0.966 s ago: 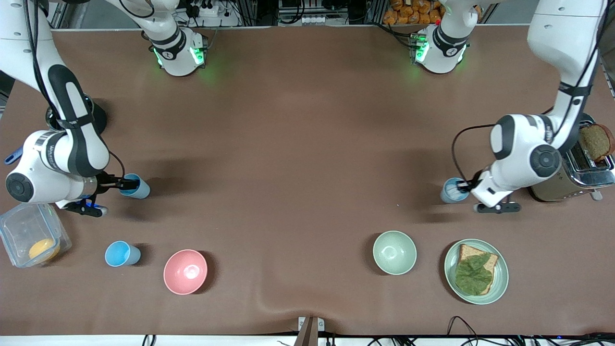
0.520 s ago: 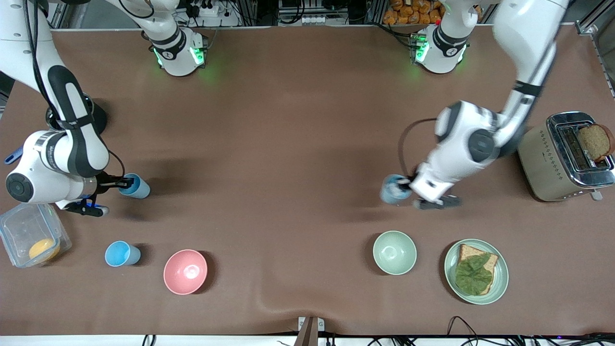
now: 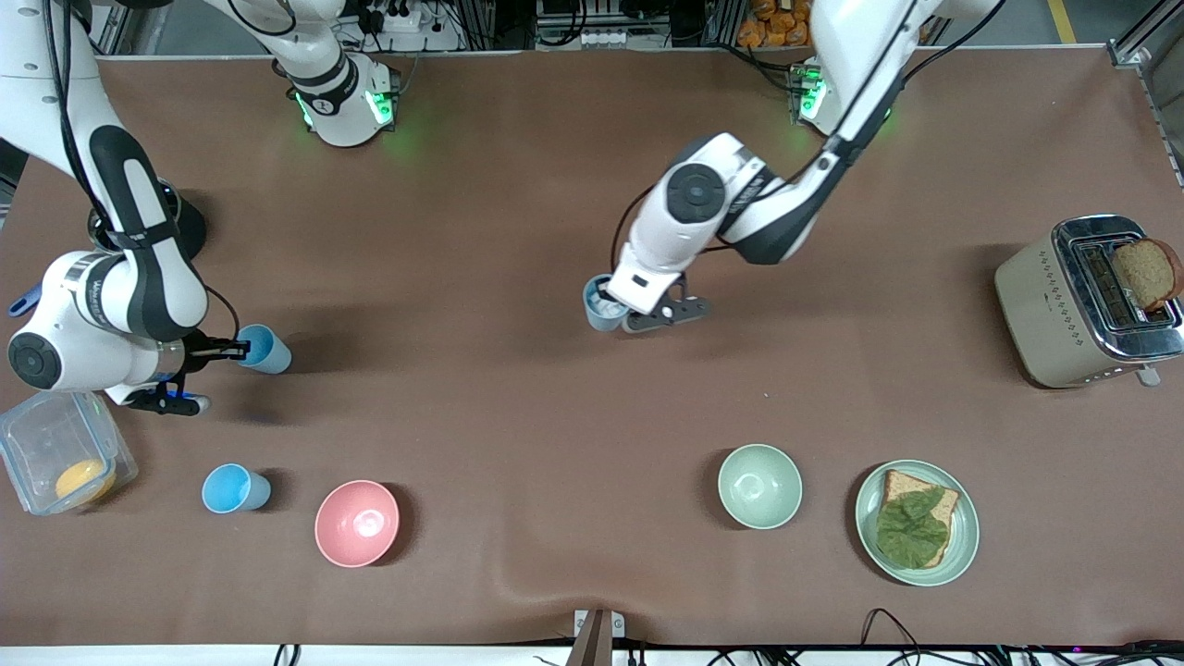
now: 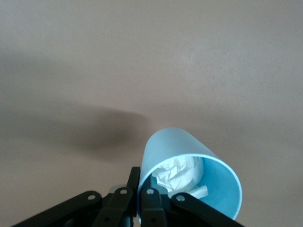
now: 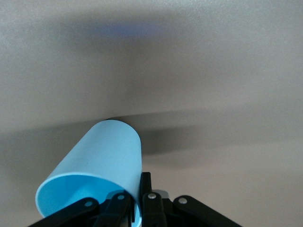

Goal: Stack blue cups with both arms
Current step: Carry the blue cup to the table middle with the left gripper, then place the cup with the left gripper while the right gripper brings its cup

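Front view shows a free bright sky-blue plastic cup point(image 3: 234, 488) standing nearest on the brown worktop point(image 3: 518, 435). Farther up, the right gripper point(image 3: 242, 350) clenches its jaws on a second sky-blue tumbler point(image 3: 264, 350). The left gripper point(image 3: 618, 305) grasps a grey-blue tumbler point(image 3: 599, 303) holding crumpled white paper point(image 4: 177, 171) above mid-worktop.

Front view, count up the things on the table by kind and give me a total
Blue cups: 3
Bowls: 2
Plate: 1
Toaster: 1
Clear container: 1
Total: 8
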Motion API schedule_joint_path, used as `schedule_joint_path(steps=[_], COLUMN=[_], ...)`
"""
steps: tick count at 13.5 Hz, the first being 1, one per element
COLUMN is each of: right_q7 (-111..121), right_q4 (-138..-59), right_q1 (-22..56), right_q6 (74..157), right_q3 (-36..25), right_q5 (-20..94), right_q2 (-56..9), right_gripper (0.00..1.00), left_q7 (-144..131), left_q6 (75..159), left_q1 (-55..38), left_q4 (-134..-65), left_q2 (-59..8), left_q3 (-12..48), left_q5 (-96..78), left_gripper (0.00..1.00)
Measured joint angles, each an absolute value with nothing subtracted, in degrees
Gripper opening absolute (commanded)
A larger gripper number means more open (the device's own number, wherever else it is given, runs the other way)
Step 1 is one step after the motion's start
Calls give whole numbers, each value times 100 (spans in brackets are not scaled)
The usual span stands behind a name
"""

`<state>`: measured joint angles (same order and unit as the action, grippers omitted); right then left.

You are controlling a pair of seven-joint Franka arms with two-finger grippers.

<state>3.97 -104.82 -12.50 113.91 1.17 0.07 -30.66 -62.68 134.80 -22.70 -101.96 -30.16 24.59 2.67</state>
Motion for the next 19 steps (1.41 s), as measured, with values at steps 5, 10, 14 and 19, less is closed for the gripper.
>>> schedule_joint_path(steps=[5,10,14,19], right_q7=[396,388,106,-1294], right_q4=[-10211,-9956,-9947,-9922], right_q1=[-1203,-1126,-951,-130], right_q6=[10602,9761,9373,9259], right_q3=[199,247,257,315], right_q5=[95,544,1261,2249], right_q2=[-2905,-2635,-2572,-2393], right_gripper=[0,0,0,0], left_q7=[-7181,-7398,-7524,-6809], left_q6=[13534,13672,13311,11893], left_q1=[-2861,-2962,-2936,-2194], left_q4=[-9763,-9654,-9424,-9345], left_q2=[-3801,-4011,-3585,-1972], left_q3=[2440,2390,2305,2160], left_q5=[720,825,868,1361], left_gripper=[0,100,100,100])
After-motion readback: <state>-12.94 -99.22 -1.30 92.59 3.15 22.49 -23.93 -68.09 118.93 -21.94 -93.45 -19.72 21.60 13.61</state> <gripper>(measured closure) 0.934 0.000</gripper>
